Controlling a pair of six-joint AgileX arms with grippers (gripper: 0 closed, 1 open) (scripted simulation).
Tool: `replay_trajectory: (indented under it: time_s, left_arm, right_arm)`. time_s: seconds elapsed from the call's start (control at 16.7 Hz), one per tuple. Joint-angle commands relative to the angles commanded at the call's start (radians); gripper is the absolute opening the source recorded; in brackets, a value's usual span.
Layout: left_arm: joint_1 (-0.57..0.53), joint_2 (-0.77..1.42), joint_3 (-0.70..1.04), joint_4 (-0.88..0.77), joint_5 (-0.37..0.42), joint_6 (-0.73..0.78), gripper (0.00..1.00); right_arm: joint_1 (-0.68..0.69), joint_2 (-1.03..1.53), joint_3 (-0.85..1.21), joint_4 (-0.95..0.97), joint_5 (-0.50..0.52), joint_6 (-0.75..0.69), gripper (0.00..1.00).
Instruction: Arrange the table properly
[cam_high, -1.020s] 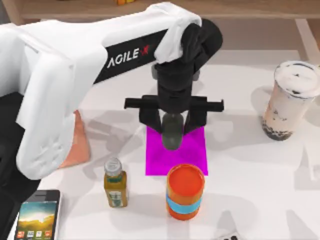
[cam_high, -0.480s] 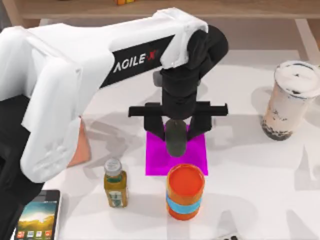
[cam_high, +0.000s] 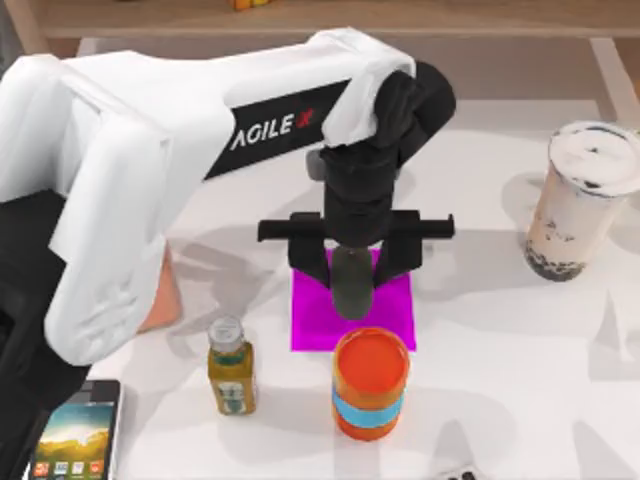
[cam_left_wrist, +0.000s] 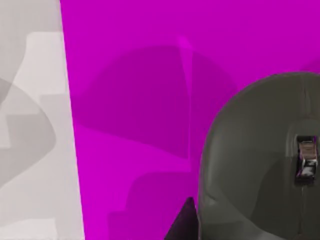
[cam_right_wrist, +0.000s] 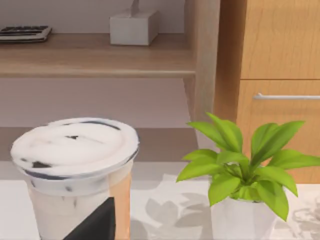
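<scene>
Top view: left end effector grips rounded grey mouse above flat magenta mat

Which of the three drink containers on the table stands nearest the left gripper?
The orange can with the blue band, just below the left gripper; the small juice bottle and bubble tea cup stand farther off.

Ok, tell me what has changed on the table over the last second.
The left hand, holding the dark grey computer mouse over the magenta square mat, shifted slightly toward the table's right; the mouse remains gripped. The orange can, small juice bottle, bubble tea cup and smartphone stayed put on the white table.
</scene>
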Motion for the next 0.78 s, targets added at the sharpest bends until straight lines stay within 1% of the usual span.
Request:
replay_trajectory:
  time_s: [0.06, 0.78]
  left_arm:
    - [0.000, 0.000, 0.000, 0.000, 0.000, 0.000, 0.00]
    - [0.000, 0.000, 0.000, 0.000, 0.000, 0.000, 0.90]
  right_arm:
    - [0.000, 0.000, 0.000, 0.000, 0.000, 0.000, 1.00]
    - [0.000, 0.000, 0.000, 0.000, 0.000, 0.000, 1.00]
